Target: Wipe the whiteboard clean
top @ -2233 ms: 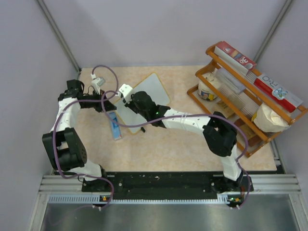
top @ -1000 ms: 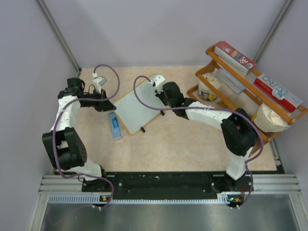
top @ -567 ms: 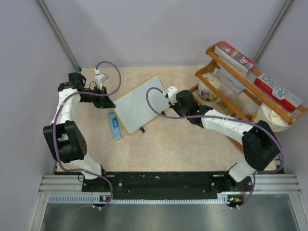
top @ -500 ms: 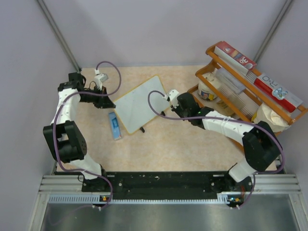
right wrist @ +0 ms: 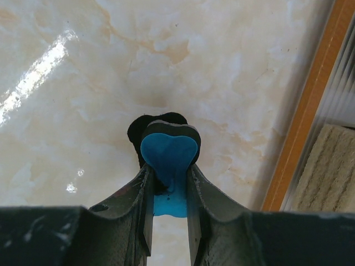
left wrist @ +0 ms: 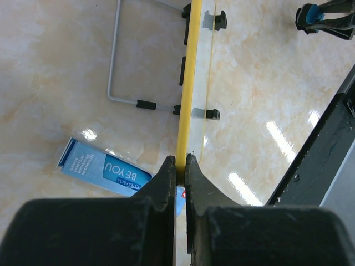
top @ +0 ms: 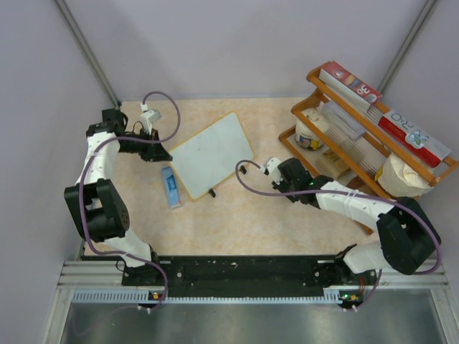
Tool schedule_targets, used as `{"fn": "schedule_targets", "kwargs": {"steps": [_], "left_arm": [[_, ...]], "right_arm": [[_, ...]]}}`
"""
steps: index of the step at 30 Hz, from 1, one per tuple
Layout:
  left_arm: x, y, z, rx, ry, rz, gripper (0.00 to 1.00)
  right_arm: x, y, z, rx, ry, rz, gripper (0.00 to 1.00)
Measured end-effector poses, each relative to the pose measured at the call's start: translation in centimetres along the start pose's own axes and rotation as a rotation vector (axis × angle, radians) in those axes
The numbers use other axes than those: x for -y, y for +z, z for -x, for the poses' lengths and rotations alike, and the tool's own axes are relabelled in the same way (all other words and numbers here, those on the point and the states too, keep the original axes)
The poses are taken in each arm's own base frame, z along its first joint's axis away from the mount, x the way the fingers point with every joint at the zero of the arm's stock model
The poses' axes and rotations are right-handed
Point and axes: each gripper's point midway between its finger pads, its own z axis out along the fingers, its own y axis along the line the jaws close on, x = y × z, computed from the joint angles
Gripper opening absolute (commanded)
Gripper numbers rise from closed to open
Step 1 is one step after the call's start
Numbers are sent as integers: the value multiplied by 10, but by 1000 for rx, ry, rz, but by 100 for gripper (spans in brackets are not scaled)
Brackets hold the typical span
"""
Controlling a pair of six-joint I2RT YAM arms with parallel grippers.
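From above, the board lies aslant at mid-table, its face blank as far as this view shows. The left gripper is at its left edge. The right gripper is off the board to its right, apart from it, between it and the rack. A box lies just beside the board's near-left edge. The board is propped up.

In the left wrist view, the jaws are clamped on the board's thin yellow edge, seen end-on, with the box just below and to the left. The hold is a narrow pinch on a slim rim. If the eraser presses hard far from that pinch, the board would likely pivot or slide out. If the jaws let go while the board is raised, it may drop onto the box.

In the right wrist view, the jaws are clamped on the eraser, held by its end over the table, with the rack's wood close at right. Sideways drag on the pad could twist it loose, and a wide swing to the right could knock the rack.
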Motion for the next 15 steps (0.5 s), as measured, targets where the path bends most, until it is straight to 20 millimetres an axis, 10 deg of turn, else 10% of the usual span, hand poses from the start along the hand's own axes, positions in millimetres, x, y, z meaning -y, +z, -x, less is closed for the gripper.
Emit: {"fn": "schedule_targets", "kwargs": {"steps": [15], "left_arm": [[-10, 4, -2, 5, 33, 24, 19]], "right_arm": [[-3, -2, -46, -115, 23, 66, 4]]}}
